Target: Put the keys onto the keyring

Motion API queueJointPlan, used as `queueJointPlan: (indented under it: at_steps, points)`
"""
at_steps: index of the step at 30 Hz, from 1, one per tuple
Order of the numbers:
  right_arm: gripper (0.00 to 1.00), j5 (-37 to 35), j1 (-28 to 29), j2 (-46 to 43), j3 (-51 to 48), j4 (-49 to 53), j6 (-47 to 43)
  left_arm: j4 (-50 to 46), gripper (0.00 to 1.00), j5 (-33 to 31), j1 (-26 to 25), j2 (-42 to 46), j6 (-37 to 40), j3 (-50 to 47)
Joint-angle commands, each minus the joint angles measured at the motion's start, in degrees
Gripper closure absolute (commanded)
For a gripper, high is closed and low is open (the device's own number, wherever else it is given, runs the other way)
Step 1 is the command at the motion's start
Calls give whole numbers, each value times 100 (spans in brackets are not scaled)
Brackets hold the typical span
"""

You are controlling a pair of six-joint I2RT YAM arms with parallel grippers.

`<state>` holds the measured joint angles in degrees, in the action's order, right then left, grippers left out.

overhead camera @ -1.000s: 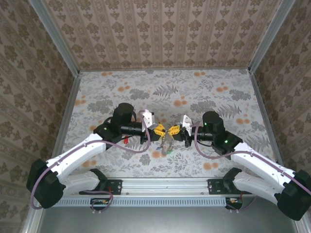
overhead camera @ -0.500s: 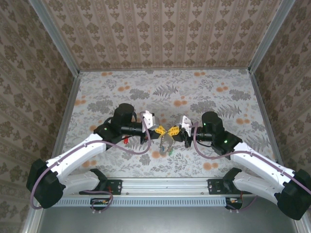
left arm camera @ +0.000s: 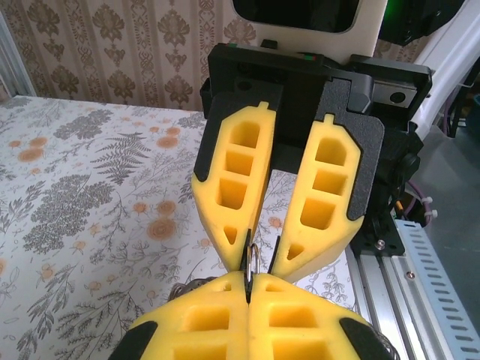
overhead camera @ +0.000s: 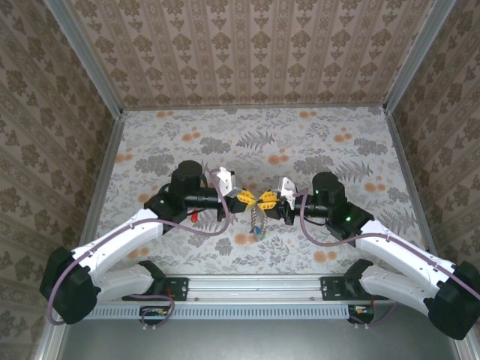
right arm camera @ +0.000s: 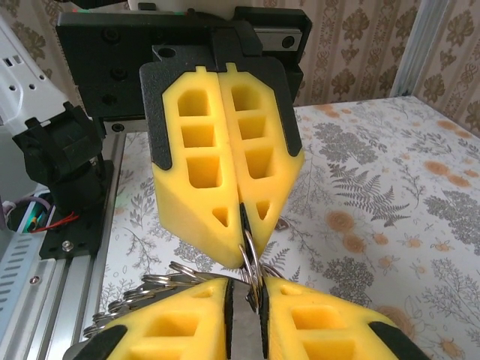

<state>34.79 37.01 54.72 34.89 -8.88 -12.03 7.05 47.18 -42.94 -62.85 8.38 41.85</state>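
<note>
Keyring (right arm camera: 250, 262) is up off the table (overhead camera: 322, 142), right at the spot where both grippers meet. The left gripper (right arm camera: 241, 236) has its jaws pressed together on the thin wire. The right gripper (left arm camera: 262, 251) has narrow jaws around the same spot, but I can't tell if it's actually gripping. Chain and some coloured keys (overhead camera: 260, 227) dangle just below, so I'd guess at least some are threaded. A tiny red bit (overhead camera: 193, 217) sits on the table by the left arm. It might be a key left to do.
</note>
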Motion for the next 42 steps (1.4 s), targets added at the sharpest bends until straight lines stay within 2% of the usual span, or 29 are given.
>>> queueJointPlan:
  at_steps: [1,6,12,17,18,19,21,24,30,31,33,35,38,39,42]
  points:
    - [80,160,55,11,59,-140,57,482,100,311,48,168,-182,-38]
    - [83,279,66,138,130,-149,52,500,100,497,40,155,-141,-41]
    - [100,348,76,173,128,-297,-14,481,100,534,45,134,-101,-45]
    - [100,211,59,-2,-60,-653,121,232,100,342,62,181,-54,-67]
    - [100,171,52,-30,-75,-644,144,80,95,297,78,205,5,-42]
    - [100,140,41,-64,-104,-643,157,-62,83,180,112,233,24,-21]
    - [100,-38,34,-137,-178,-657,184,-231,70,43,198,351,25,-36]
    - [100,-249,9,-203,-280,-694,243,-447,67,95,415,567,47,-71]
    - [100,-235,-2,-166,-326,-774,324,-1113,64,53,687,902,302,-54]
    - [100,-247,-2,-148,-318,-758,339,-1211,58,-95,708,943,262,-46]
    - [100,-253,-1,-89,-252,-644,342,-1511,50,-1045,763,976,-57,19]
    - [100,-249,-6,-43,-196,-502,331,-1909,43,-2212,876,936,-691,151]
    - [100,-360,5,-23,-142,-262,211,-2947,25,-3421,1238,810,-1993,526]
    - [100,-425,7,-29,-103,-116,103,-3378,23,-3744,1382,759,-2441,665]
    - [100,-635,16,-47,87,433,-281,-4325,25,-3307,1981,532,-3078,934]
